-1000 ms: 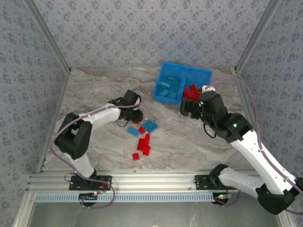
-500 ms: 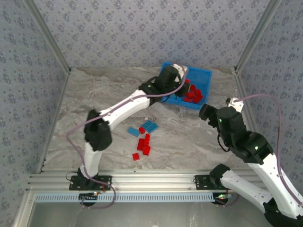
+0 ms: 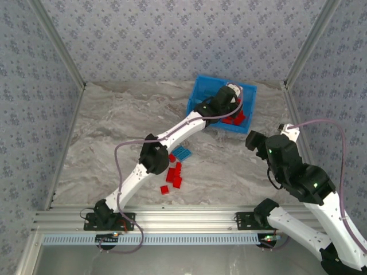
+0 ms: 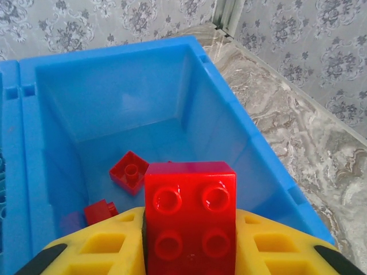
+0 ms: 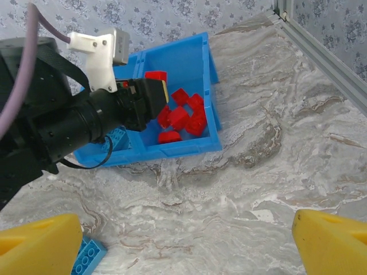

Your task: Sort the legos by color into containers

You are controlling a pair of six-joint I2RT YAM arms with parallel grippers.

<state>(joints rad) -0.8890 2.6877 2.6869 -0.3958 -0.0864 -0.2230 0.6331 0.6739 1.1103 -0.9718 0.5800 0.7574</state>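
Over the right compartment of the bin (image 4: 114, 97), the left claw (image 5: 150, 94) is clamped on a red brick (image 4: 190, 220). It holds the brick above the red pile (image 5: 180, 117), so the brick should fall among its own color when let go. A blue brick (image 5: 117, 137) lies across the divider in the left compartment. The right claw (image 5: 189, 246) hangs wide open and empty above the table (image 3: 114, 126) near the bin, probably to keep clear of the left arm. More red legos (image 3: 174, 175) and blue legos (image 3: 181, 152) lie unsorted nearer the bases.

Marbled table (image 3: 114, 126), patterned walls (image 3: 172, 34)
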